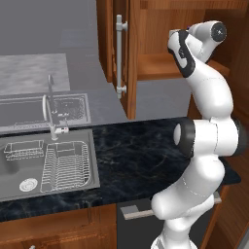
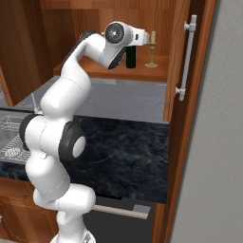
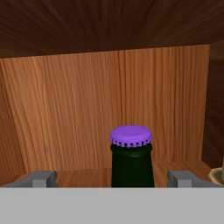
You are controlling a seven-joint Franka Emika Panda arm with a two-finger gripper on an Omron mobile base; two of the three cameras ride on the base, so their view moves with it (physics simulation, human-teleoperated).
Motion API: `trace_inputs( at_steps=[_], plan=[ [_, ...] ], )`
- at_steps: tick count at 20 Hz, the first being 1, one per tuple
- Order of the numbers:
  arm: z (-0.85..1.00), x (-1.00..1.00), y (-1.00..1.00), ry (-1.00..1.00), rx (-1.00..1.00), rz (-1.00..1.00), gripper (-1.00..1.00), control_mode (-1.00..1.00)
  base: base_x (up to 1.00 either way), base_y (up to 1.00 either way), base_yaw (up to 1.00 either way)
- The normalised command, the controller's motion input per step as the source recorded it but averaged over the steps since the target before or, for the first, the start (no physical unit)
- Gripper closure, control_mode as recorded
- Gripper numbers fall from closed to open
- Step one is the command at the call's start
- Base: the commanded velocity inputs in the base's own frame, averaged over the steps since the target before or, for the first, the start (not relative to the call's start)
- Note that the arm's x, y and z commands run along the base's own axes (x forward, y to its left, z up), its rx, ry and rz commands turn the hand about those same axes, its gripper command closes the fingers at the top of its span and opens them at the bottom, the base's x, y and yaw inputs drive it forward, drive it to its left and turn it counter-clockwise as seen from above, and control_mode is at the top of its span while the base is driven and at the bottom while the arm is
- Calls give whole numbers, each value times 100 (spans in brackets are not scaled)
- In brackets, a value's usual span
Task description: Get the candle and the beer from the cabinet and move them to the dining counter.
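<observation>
The beer (image 3: 131,159), a dark green bottle with a purple cap, stands upright on the shelf of the open cabinet (image 2: 109,71). My gripper (image 3: 111,179) is open inside the cabinet, and the bottle's neck rises between its two fingertips (image 3: 41,178) with a wide gap on the left and a narrow one on the right. In the right base view the beer's lower body (image 2: 131,58) shows below my hand, and the candle (image 2: 152,46) in its brass holder stands just to its right. The holder's top (image 3: 218,175) peeks in at the hand view's right edge. The dining counter is out of view.
The cabinet's doors stand open on both sides of my arm, one with a long silver handle (image 1: 119,53), the other too (image 2: 187,57). Below lies a black marble counter (image 1: 141,155) with a steel sink (image 1: 48,160), a faucet (image 1: 49,109) and a wire rack (image 1: 65,165).
</observation>
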Motion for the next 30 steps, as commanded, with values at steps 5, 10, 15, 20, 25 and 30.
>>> trace_inputs(
  at_steps=[5, 10, 15, 20, 25, 30],
  plan=[
    [0, 0, 0, 0, 0, 0, -100, -100, 0, 0, 0],
    [0, 0, 0, 0, 0, 0, -100, -100, 0, 0, 0],
    [0, 0, 0, 0, 0, 0, 100, -100, 0, 0, 0],
    [0, 0, 0, 0, 0, 0, 100, -100, 0, 0, 0],
    [0, 0, 0, 0, 0, 0, 100, -100, 0, 0, 0],
    [0, 0, 0, 0, 0, 0, 100, -100, 0, 0, 0]
  ],
)
